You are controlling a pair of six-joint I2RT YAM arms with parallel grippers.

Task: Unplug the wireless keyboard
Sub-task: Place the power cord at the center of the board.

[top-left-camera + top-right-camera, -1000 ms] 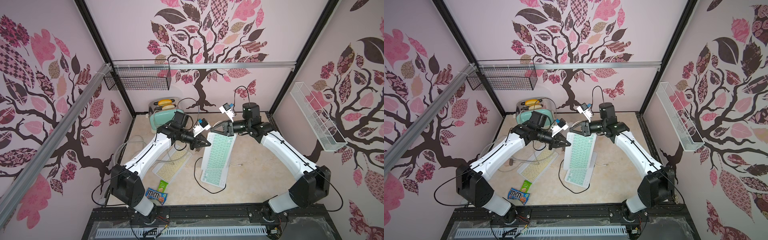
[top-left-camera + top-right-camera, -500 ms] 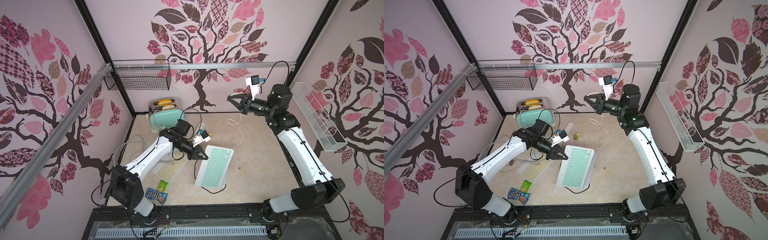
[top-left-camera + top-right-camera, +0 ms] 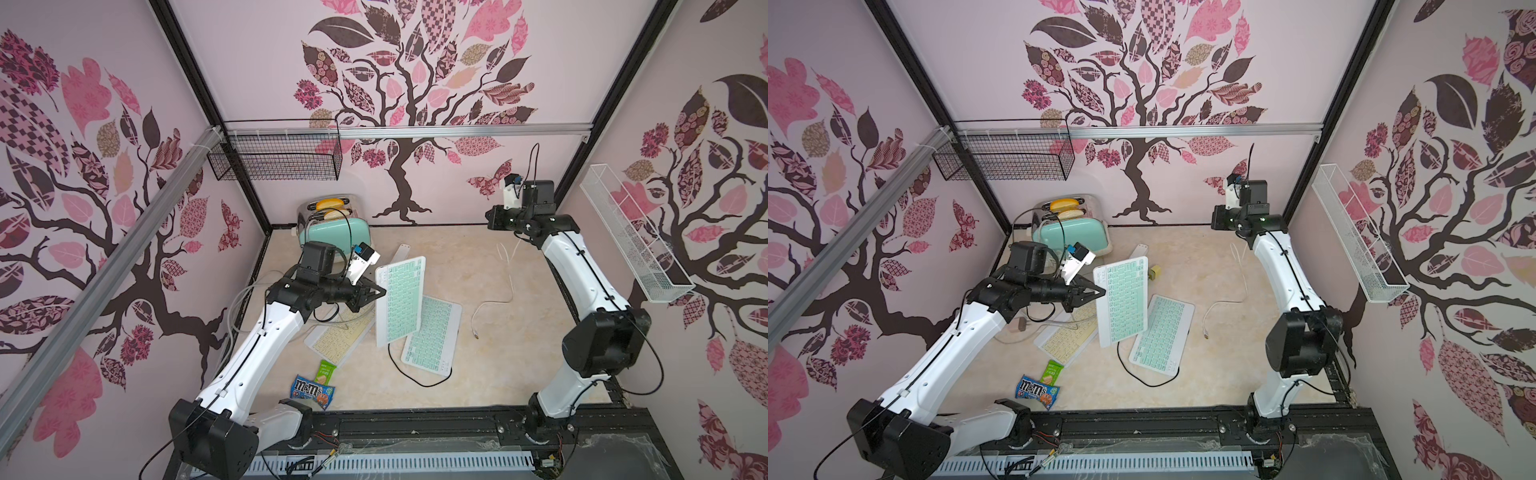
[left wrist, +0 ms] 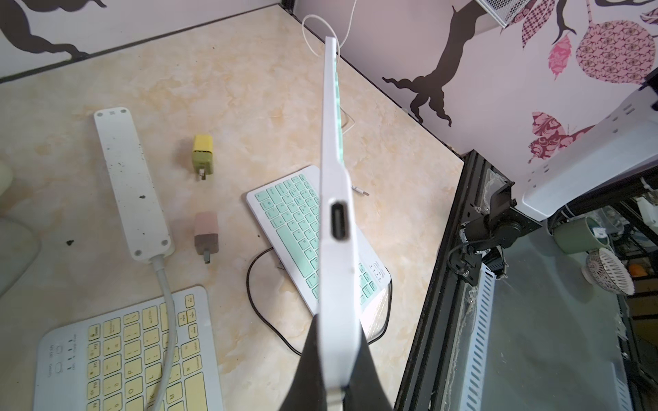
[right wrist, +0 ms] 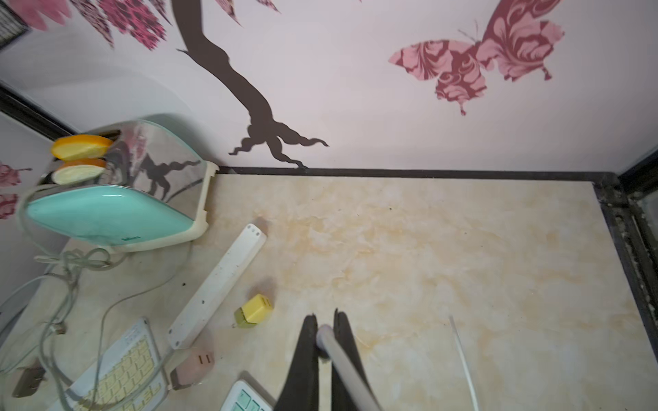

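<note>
The tabletop [image 3: 498, 374] is a glossy marble-look slab, cream with yellowish veining, boxed in by black frame posts. The walls [image 3: 249, 83] are pale pink with big tree decals, patterned leaves and a butterfly. A black wire basket [image 3: 276, 164] hangs on the back wall above the toaster [image 3: 328, 232]. A long white mesh tray [image 3: 631, 241] is on the side wall far across from it.

The toaster is one of those rounded retro ones: mint sides, shiny chrome top, two bread slices poking out.

The left claw [image 3: 376, 291] is clamped on one edge of the mint keyboard [image 3: 401, 301], a thin white slab with mint keys. It's held up out in front of the toaster, and its charging port [image 4: 336, 220] shows as a dark oval slot. The right claw [image 5: 324, 320] is pinched shut on the end of a smooth white cable [image 5: 341, 359], well away from the toaster along the back wall. The cable is well apart from that keyboard.

A second mint keyboard [image 3: 434, 332] lies flat, partly hidden by the held one in both top views, with a black cord [image 3: 415, 376] looping around its near end. In front of the toaster there's a yellow-keyed keyboard [image 3: 336, 340] and a scuffed white power strip [image 4: 130, 181]. A yellow charger cube [image 4: 203, 154] and a pink charger cube [image 4: 205, 231] sit just beside the strip. A crinkly M&M's bag [image 3: 313, 390] and a green snack packet [image 3: 325, 372] sit by the front edge.
</note>
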